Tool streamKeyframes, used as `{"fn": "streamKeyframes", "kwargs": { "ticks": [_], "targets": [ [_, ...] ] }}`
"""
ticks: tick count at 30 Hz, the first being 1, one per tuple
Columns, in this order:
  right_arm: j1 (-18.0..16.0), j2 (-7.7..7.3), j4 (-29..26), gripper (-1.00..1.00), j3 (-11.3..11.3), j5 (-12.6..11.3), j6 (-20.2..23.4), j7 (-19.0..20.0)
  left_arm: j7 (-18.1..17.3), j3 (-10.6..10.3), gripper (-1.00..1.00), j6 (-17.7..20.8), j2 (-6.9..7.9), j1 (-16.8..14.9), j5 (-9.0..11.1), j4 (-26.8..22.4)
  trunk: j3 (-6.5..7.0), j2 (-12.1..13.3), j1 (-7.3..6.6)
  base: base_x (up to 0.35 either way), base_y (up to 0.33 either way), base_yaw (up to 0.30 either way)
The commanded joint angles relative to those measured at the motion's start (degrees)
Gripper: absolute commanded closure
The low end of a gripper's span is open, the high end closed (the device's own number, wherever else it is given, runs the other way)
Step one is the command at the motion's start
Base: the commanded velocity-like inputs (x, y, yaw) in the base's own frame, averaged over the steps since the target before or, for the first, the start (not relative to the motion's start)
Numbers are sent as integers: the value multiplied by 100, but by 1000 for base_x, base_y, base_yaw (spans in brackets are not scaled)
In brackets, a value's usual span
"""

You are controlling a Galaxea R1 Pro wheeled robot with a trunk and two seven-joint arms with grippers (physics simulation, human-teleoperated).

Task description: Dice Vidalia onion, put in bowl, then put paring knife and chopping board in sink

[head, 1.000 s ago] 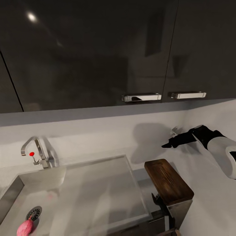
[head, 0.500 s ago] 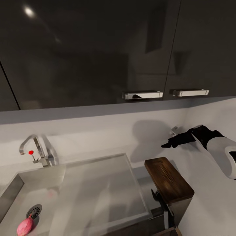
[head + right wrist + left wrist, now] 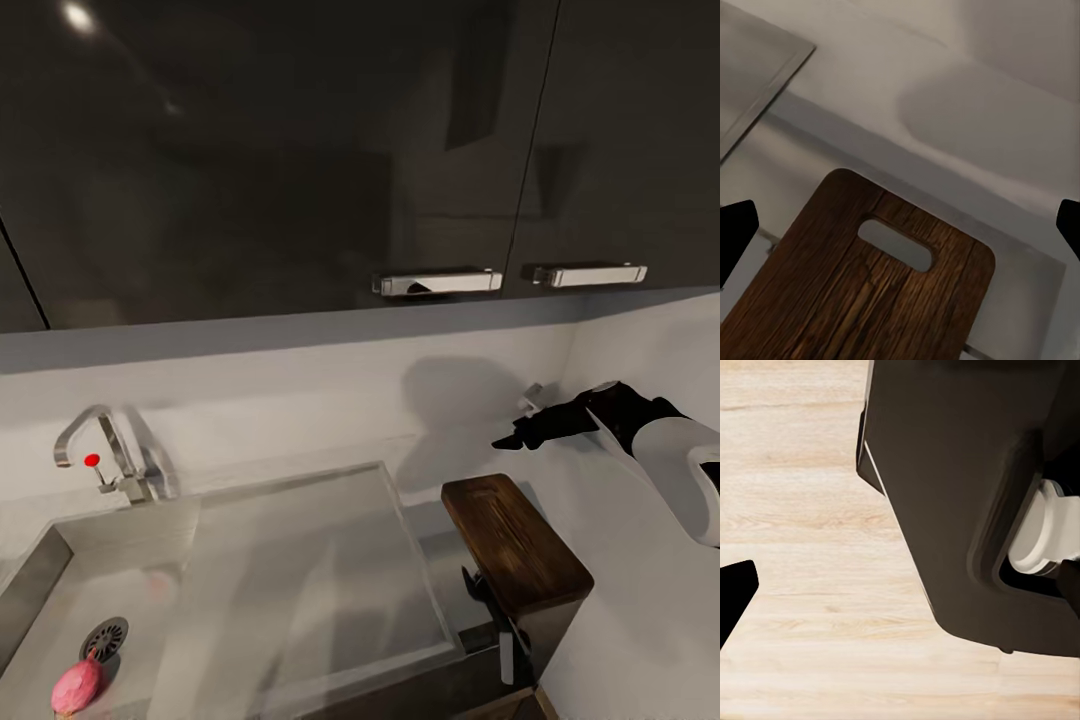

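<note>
The pinkish Vidalia onion [image 3: 77, 686] lies in the sink [image 3: 60, 590] beside the round drain. The dark wooden chopping board [image 3: 515, 545] rests on the grey countertop [image 3: 640, 610] right of the drainboard. Its handle slot shows in the right wrist view, board [image 3: 840, 300]. My right gripper [image 3: 512, 438] hangs open above the countertop behind the board, holding nothing; right gripper [image 3: 900, 229]. My left gripper [image 3: 900, 592] is open over the wood floor. A slim dark piece [image 3: 495, 615] sits at the board's near edge; I cannot tell if it is the paring knife. The bowl is out of view.
Glossy black upper cabinets [image 3: 300, 150] with chrome handles [image 3: 437, 281] hang over the counter. The chrome tap [image 3: 105, 455] with its red knob stands behind the basin. A flat drainboard [image 3: 310, 570] lies between basin and board. My dark base [image 3: 967, 495] fills much of the left wrist view.
The head view has shifted a little, so the cabinets, tap and onion sit slightly higher in the picture. The right arm, board and onion have not visibly moved.
</note>
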Motion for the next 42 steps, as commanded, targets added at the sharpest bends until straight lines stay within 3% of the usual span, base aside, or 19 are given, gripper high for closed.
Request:
{"fn": "streamKeyframes", "kwargs": {
  "ticks": [1,9,26,31,42],
  "targets": [
    [-3,-6,-12,-100,41,-55,51,23,-3,4,-100,-31,-1,-5,28,10,-21,-12,3,0,0,0],
    [-4,-71,-14,-100,40,-55,-262,11,1,2,-100,-32,-3,-5,28,9,-94,-12,3,0,0,-3],
    [-2,-101,-17,-100,31,-55,-303,-3,29,2,-100,-30,15,-5,28,16,-248,-12,3,0,0,-58],
    [-4,-219,-17,-100,26,-62,-303,-3,29,2,-100,-26,33,-5,28,17,-294,-12,3,0,0,-72],
    [-1,-260,-17,-100,25,-64,-303,-9,29,2,-100,-24,49,-5,28,26,-394,-12,3,0,0,-73]
  ]
}}
